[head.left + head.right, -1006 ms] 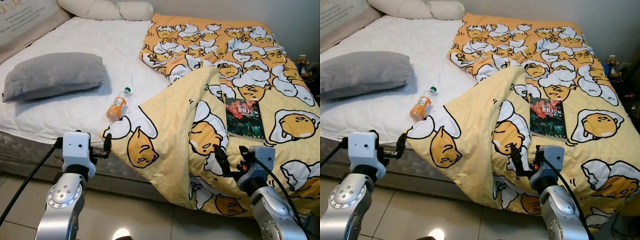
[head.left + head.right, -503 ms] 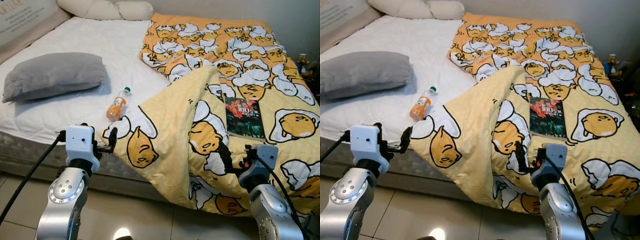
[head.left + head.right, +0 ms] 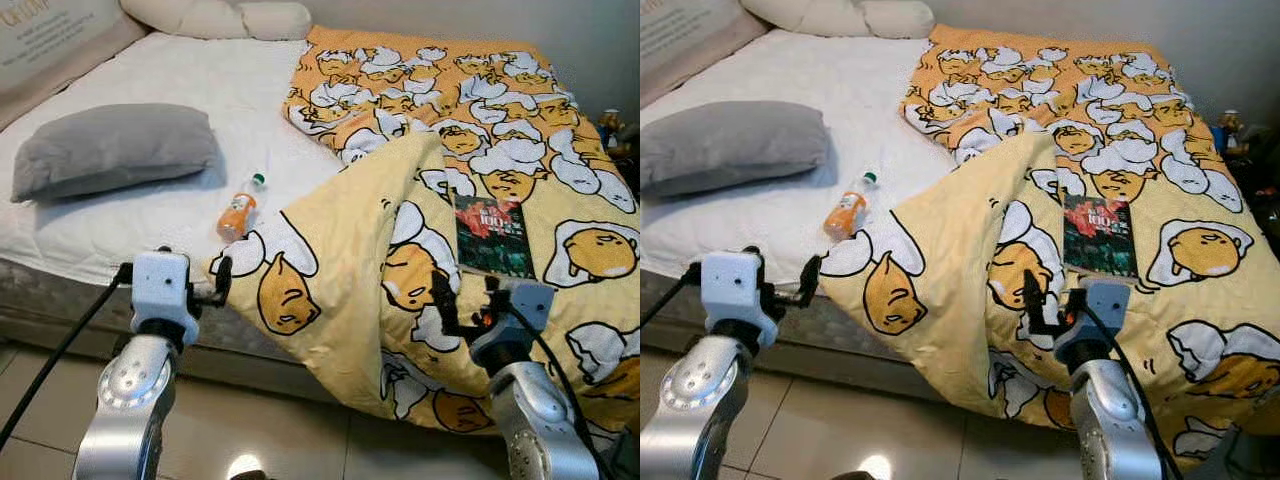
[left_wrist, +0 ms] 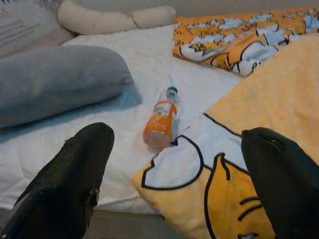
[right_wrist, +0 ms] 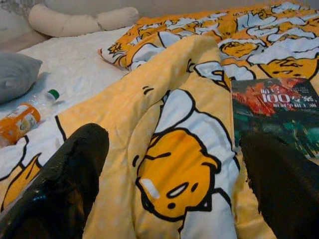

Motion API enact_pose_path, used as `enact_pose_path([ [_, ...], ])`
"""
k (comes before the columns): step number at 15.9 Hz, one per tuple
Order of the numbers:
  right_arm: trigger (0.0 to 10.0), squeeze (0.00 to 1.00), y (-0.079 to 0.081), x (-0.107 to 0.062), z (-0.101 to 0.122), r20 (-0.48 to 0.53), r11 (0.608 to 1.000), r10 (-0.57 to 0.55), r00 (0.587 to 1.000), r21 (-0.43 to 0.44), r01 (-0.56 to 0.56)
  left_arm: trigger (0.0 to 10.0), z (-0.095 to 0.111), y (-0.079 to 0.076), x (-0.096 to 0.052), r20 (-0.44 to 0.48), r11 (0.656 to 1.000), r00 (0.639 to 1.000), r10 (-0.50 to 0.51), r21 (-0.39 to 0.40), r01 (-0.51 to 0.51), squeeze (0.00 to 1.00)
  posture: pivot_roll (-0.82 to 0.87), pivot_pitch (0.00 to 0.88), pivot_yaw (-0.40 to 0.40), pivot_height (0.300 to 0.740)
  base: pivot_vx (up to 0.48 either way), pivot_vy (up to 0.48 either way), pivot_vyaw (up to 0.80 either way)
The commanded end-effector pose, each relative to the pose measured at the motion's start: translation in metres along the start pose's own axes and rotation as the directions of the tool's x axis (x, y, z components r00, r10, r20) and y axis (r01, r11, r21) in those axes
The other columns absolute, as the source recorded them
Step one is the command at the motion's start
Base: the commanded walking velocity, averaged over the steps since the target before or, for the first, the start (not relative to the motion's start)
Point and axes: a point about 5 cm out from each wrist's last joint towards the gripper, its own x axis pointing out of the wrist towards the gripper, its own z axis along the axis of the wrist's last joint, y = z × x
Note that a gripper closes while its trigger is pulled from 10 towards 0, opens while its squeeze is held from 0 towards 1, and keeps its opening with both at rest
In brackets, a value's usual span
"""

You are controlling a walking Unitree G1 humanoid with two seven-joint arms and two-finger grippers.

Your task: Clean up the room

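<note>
An orange drink bottle with a green cap lies on the white mattress, beside the folded-back corner of a yellow egg-print blanket. A dark book rests on the blanket further right. My left gripper is open at the bed's front edge, just short of the blanket corner, with the bottle beyond it. My right gripper is open and low over the blanket fold, with the book just ahead on its right. Neither gripper holds anything.
A grey pillow lies on the left of the mattress, and long cream pillows sit at the headboard. The blanket hangs over the bed's front edge toward the tiled floor. Small cluttered items stand beside the bed at far right.
Both grippers have edged slightly forward toward the bed. The left one is now closer to the blanket corner. The view has shifted a little.
</note>
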Motion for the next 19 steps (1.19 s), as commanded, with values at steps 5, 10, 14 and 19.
enact_pose_path([
  [5,10.0,1.0,0.009,0.008,0.005,-0.018,0.999,0.014,1.0,0.029,-0.014,10.0,-0.001,0.002,0.005,-0.015,1.0,1.0,0.016,0.026,-0.016,0.0,-0.02,0.0,0.018,0.74,0.0,0.48,-0.24],
  [10,10.0,1.0,-0.006,0.016,0.0,-0.017,0.998,-0.007,1.0,0.058,0.008,10.0,-0.001,0.002,0.007,-0.02,1.0,1.0,0.017,0.026,-0.016,0.0,-0.02,0.005,0.018,0.74,0.0,0.48,-0.8],
  [14,10.0,1.0,-0.005,0.016,-0.005,-0.025,0.998,-0.011,1.0,0.067,0.013,10.0,-0.002,0.003,0.008,-0.023,1.0,1.0,0.02,0.025,-0.02,0.0,-0.02,0.005,0.018,0.74,0.0,0.48,-0.52],
  [19,10.0,1.0,-0.008,0.019,-0.016,-0.037,1.0,-0.016,0.999,0.017,0.016,10.0,-0.003,0.002,0.009,-0.025,1.0,1.0,0.019,0.02,-0.018,0.0,-0.03,0.003,0.015,0.74,0.0,0.48,0.0],
])
